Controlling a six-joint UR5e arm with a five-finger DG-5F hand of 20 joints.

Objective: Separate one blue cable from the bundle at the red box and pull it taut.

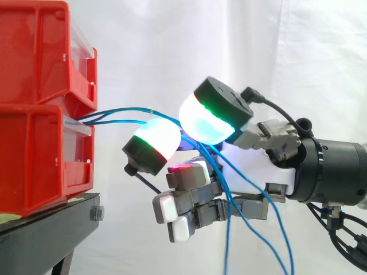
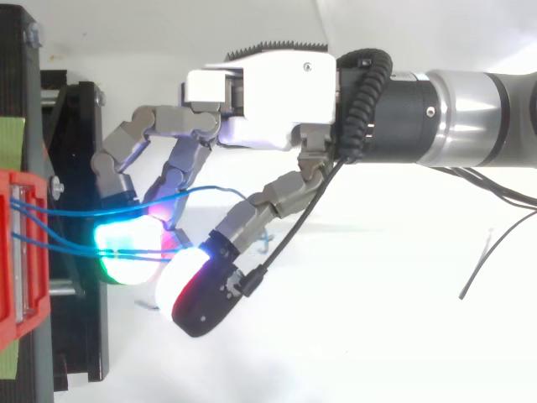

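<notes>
Several thin blue cables (image 1: 114, 114) leave the gap between two stacked red boxes (image 1: 34, 154) at the left and run right into my hand (image 1: 252, 166). Two glowing pads (image 1: 157, 137) meet just right of the boxes, and a blue cable (image 2: 59, 245) runs in between them. In the top view another cable (image 2: 210, 189) arcs over the curled fingers, apart from the pinched one. Behind the pads the cables pass through the lower curled fingers and droop down (image 1: 229, 240). The hand (image 2: 268, 92) reaches in from the right, fingertips close to the red box (image 2: 25, 252).
The red boxes sit on a black stand (image 1: 51, 220) whose edge lies below and to the left of the fingertips. A white curtain hangs behind. A thin dark wire (image 2: 487, 260) lies on the white surface at the right.
</notes>
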